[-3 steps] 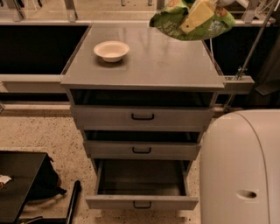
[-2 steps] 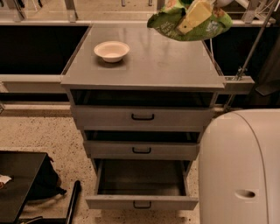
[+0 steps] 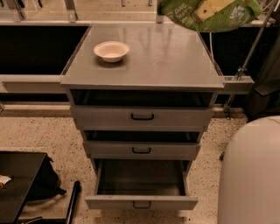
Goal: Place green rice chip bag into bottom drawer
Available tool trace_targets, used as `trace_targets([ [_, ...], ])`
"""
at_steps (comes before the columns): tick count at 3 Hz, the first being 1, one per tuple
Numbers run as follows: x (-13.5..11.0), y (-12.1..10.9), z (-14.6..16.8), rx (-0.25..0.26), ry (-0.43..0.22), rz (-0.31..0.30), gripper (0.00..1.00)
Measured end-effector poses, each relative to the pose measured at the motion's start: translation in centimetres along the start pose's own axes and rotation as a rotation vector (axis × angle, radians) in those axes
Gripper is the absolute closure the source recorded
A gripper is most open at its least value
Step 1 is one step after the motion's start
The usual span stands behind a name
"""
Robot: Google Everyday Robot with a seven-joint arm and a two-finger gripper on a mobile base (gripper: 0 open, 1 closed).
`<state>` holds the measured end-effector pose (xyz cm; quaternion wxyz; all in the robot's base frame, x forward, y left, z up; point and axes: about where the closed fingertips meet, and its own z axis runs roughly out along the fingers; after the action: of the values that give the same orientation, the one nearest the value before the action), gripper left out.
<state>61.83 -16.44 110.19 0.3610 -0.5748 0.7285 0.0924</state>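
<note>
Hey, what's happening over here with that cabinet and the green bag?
A robot's end effector is holding a green chip bag up in the air, above the back right corner of a grey cabinet. The bottom drawer is pulled wide open below, and the bag is not in it yet. A white bowl sits on the cabinet top, away from the bag.

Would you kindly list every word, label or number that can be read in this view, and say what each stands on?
On the green rice chip bag, gripped by the pincer at the top edge, above the cabinet's rear right: pale lettering, too blurred to read.
On the grey cabinet, drawer fronts included: no text showing.
On the white bowl: no text showing.
Nothing here can be quoted.
</note>
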Motion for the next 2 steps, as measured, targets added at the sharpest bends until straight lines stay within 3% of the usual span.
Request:
trace_targets([
  [1, -1.3, 2.6, -7.2, 0.066, -0.031, 0.006, 1.00],
  [2, -2.2, 3.5, -12.5, 0.172, -0.056, -0.002, 1.00],
])
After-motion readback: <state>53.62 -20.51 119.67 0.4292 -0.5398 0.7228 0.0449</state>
